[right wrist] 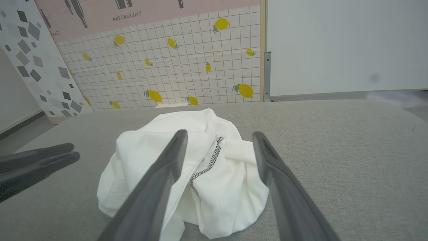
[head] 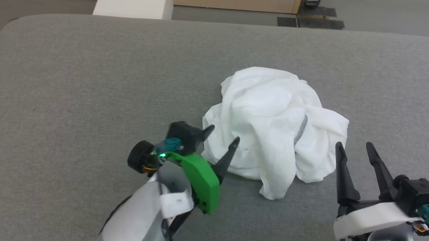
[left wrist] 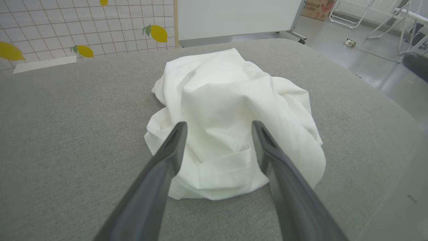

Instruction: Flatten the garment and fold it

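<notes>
Garment lies crumpled in a heap on the grey cushion, with dark zigzag stitching showing on its right side. Left gripper is at the garment's near-left edge, fingers spread, holding nothing. Right gripper is just beside the garment's near-right corner, fingers spread, holding nothing.

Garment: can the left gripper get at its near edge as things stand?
Probably yes. The left gripper is open and aimed at the crumpled garment on the grey padded surface, with nothing between them.
</notes>
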{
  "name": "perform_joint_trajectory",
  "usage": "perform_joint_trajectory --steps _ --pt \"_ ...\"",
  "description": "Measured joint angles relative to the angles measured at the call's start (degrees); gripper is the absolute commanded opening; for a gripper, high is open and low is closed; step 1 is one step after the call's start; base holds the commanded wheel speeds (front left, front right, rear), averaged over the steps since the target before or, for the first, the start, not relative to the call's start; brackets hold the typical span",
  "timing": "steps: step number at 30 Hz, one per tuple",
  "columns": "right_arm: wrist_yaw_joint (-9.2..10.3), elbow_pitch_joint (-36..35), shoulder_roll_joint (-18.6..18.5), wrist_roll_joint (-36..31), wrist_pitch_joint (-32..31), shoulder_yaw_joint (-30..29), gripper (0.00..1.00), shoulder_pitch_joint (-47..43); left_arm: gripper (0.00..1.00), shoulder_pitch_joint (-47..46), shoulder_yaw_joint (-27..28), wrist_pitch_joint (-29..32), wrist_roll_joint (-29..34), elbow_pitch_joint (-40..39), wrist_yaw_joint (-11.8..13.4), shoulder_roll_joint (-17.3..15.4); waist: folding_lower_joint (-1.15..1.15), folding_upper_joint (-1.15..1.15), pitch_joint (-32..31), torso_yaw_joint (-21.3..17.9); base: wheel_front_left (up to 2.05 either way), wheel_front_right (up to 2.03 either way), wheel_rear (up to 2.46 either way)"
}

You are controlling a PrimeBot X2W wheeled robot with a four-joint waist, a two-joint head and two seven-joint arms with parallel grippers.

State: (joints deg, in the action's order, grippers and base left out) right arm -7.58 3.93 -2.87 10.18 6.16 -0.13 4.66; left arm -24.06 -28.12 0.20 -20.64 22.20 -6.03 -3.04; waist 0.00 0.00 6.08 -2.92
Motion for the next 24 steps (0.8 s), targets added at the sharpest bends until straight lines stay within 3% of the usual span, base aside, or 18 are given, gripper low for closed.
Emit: perform_joint_trajectory --steps 5,15,16,17,18,20,24 --pt "0.00 0.4 0.0 0.1 0.4 0.3 1.00 0.0 1.00 -4.1 -5.1 7.9 -3.7 5.6 0.2 0.0 0.00 0.00 0.6 -2.0 0.00 0.00 0.00" --pt "0.00 0.7 0.0 0.5 1.0 1.4 1.00 0.4 1.00 -9.7 -8.1 21.0 -5.9 14.0 5.0 0.1 0.00 0.00 1.9 -5.5 0.00 0.00 0.00" --pt "0.00 0.8 0.0 0.5 1.0 1.4 1.00 0.4 0.85 -9.9 -8.2 21.7 -6.1 14.3 5.1 0.1 0.00 0.00 2.0 -5.8 0.00 0.00 0.00" --pt "0.00 0.8 0.0 0.5 1.0 1.4 1.00 0.4 0.21 -10.2 -8.3 22.4 -6.3 14.5 5.1 0.1 0.00 0.00 2.2 -6.0 0.00 0.00 0.00" --pt "0.00 0.8 0.0 0.6 1.1 1.4 1.00 0.4 0.00 -10.3 -8.6 23.1 -6.3 14.8 5.1 0.1 0.00 0.00 2.3 -6.2 0.00 0.00 0.00" --pt "0.00 0.9 0.0 0.6 1.2 1.4 1.00 0.4 0.00 -10.4 -8.2 22.7 -6.6 14.6 5.3 0.1 0.00 0.00 2.4 -6.6 0.00 0.00 0.00" --pt "0.00 1.1 0.0 0.7 1.5 1.2 1.00 0.4 0.00 -10.1 -4.0 15.1 -7.7 11.4 8.3 -0.4 0.00 0.00 2.0 -6.6 0.00 0.00 0.00"
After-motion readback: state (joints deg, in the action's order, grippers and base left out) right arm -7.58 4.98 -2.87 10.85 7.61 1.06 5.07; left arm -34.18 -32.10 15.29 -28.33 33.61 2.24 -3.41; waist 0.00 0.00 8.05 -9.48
